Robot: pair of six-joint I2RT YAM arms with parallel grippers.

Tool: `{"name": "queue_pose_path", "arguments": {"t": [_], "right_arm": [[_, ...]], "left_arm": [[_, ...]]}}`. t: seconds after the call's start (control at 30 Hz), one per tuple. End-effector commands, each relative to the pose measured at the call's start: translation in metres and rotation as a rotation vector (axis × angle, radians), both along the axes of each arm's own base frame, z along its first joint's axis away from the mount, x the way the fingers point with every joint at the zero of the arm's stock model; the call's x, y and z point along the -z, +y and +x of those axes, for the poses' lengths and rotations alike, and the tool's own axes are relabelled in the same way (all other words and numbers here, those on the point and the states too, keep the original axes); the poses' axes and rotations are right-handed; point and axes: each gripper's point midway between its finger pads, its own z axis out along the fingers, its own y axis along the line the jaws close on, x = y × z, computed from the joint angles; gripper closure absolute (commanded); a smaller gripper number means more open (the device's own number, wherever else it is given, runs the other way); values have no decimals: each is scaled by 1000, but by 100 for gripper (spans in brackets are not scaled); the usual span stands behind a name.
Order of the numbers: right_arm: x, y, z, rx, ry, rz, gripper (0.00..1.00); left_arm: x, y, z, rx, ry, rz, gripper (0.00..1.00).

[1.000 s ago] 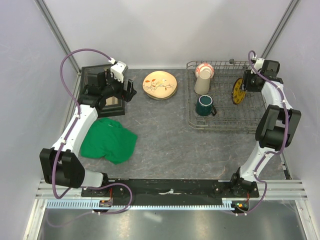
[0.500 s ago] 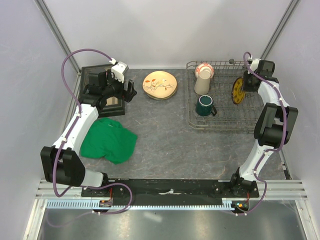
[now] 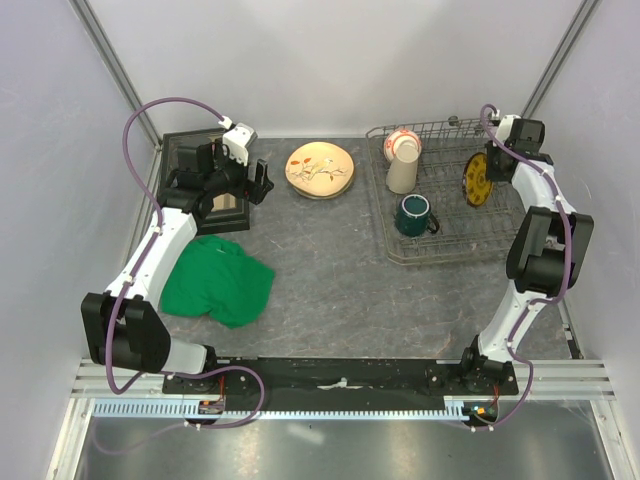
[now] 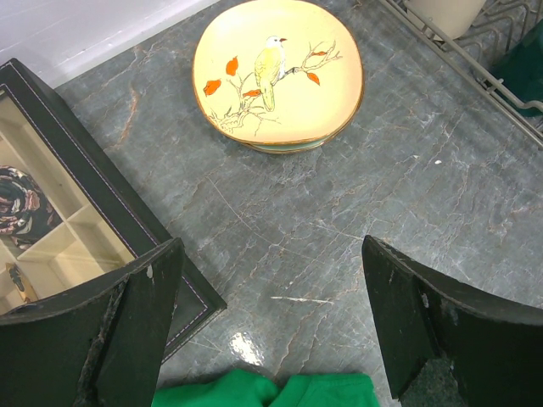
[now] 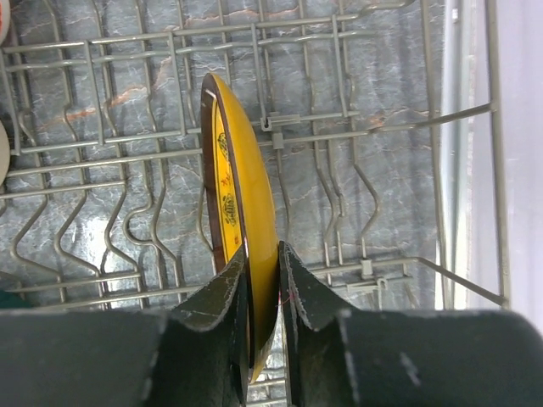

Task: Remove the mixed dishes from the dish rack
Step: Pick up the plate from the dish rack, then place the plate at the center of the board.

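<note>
- Yellow plate (image 5: 242,212) stands on edge in the dish rack's (image 5: 336,68) right side; stiff, glazed, likely slippery and breakable
- Right end effector (image 5: 263,280) is clamped on its rim, the sensible hold
- Left end effector (image 4: 270,246) gapes wide, empty

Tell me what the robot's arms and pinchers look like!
The left arm and right arm are white tubes with chunky black joints. A purple cable loops along each. The left gripper and right gripper each have two black wedge-shaped fingers, scuffed at the edges.
</note>
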Motion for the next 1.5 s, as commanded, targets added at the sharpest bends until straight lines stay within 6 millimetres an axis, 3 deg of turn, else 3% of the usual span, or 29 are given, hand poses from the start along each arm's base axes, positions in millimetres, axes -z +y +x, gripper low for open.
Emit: {"name": "queue_pose_path", "arguments": {"t": [0.0,0.23,0.53,0.73,0.87,1.07,1.27,1.47], "right_arm": [[-66,6,5,19,-129,-48,93],[-87,18,-1,33,-154,-96,99],[-132,22,-14,55,-215,-175,100],[-171,41,-40,-11,-279,-141,100],[-212,72,-70,-147,-364,-85,100],[-246,139,-120,-423,-423,-2,100],[-260,192,-159,-660,-438,46,100],[-258,227,-185,-851,-428,75,100]], "left_arm": [[-11,-1,6,7,-47,-8,8],[-11,-1,6,8,-47,-6,8],[-14,-3,7,17,-52,-12,8],[-29,-28,-13,190,-59,-71,10],[-50,-48,-27,336,-69,-115,11],[-67,-72,-42,505,-80,-132,12],[-83,-99,-52,627,-118,-132,12],[-93,-135,-72,783,-144,-149,12]]}}
